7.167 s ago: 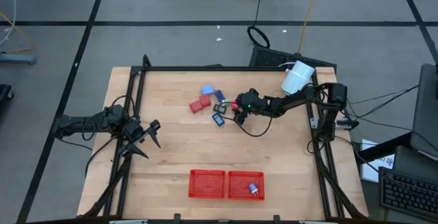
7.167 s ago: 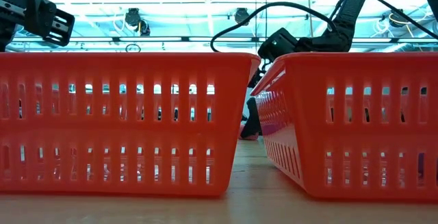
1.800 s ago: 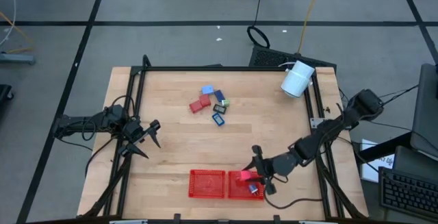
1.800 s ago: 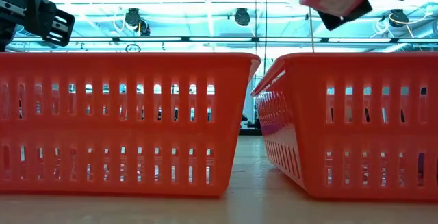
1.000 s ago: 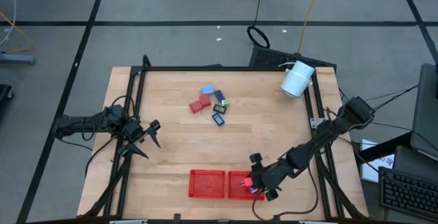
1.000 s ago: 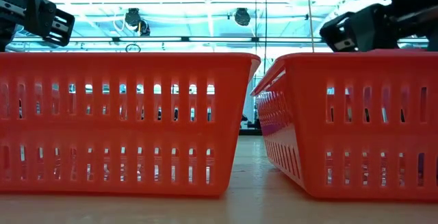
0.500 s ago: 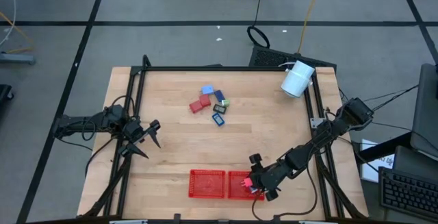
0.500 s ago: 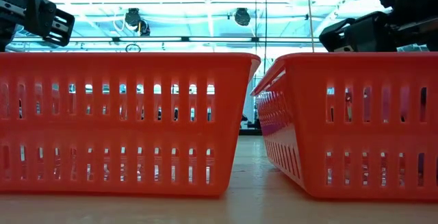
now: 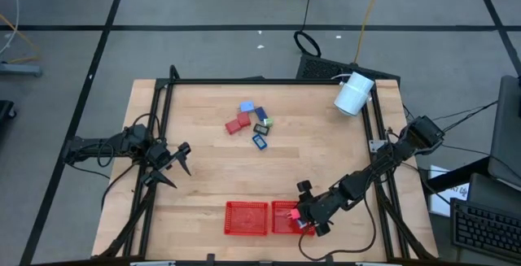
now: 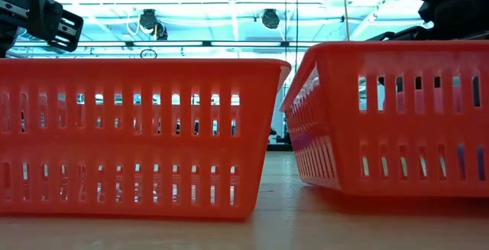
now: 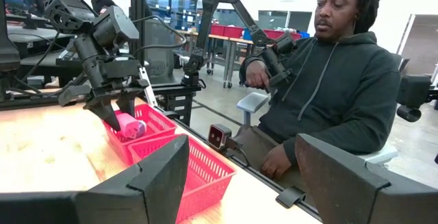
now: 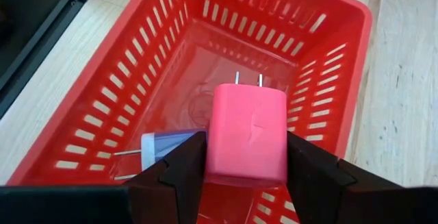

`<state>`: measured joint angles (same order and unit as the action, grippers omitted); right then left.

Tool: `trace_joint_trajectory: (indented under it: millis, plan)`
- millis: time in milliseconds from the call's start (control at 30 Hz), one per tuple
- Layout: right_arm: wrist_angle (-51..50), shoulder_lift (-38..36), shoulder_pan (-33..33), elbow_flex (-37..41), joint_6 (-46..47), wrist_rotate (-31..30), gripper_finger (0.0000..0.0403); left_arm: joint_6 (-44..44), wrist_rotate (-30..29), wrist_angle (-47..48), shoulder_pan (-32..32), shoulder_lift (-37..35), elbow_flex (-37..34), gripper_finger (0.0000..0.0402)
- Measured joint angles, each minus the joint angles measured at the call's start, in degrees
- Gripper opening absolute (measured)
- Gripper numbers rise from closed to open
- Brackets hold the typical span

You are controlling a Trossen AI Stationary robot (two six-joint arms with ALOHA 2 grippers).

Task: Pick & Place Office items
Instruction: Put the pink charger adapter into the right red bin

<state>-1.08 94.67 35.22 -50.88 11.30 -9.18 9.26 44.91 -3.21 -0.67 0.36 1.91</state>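
Note:
My right gripper [image 9: 303, 217] reaches slanting down into the right red basket [image 9: 281, 227], shut on a pink plug-shaped block [image 12: 246, 131]. The left wrist view shows this block [image 11: 129, 124] inside the basket. A light blue block [image 12: 164, 146] lies on the basket's floor. More office items lie flat on the table's far middle: a light blue one [image 9: 246, 106], a red one [image 9: 238, 124] and a dark blue one [image 9: 260, 142]. At the table's left edge my left gripper [image 9: 181, 164] waits open with nothing between its fingers. My right gripper pinches the pink block by its two opposite side faces [image 12: 213, 157] between its two fingers [image 12: 311, 172]. They come slanting down from the table's right. The block's two metal prongs [image 12: 248, 78] point away from the gripper, down toward the basket's floor. I cannot tell whether the block touches the basket.
A second red basket [image 9: 246, 218] stands just left of the right one, both at the table's near edge. A large white cylinder [image 9: 353, 93] lies at the far right corner. A person sits beyond the table's near edge [image 11: 328, 94].
My right gripper has moved from the table's far middle to the right basket with the pink block. In the low view this basket has shifted and tipped, and its near underside now stands higher above the table than before.

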Motion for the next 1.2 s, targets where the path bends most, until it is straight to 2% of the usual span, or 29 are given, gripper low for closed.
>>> trace_joint_trajectory:
  millis: [900,1000,1200]
  plan:
    - [3.0,0.0,0.0,0.1,0.0,0.4,0.0167,0.0,0.0,0.0,0.0,0.0,0.0,0.0271]
    - [3.0,0.0,0.0,0.1,0.2,0.2,0.0178,0.0,0.0,0.0,0.0,0.0,0.0,0.0271]
    - [3.1,0.0,0.0,0.1,1.5,0.1,0.0224,0.0,0.0,0.0,0.0,0.0,0.0,0.0271]
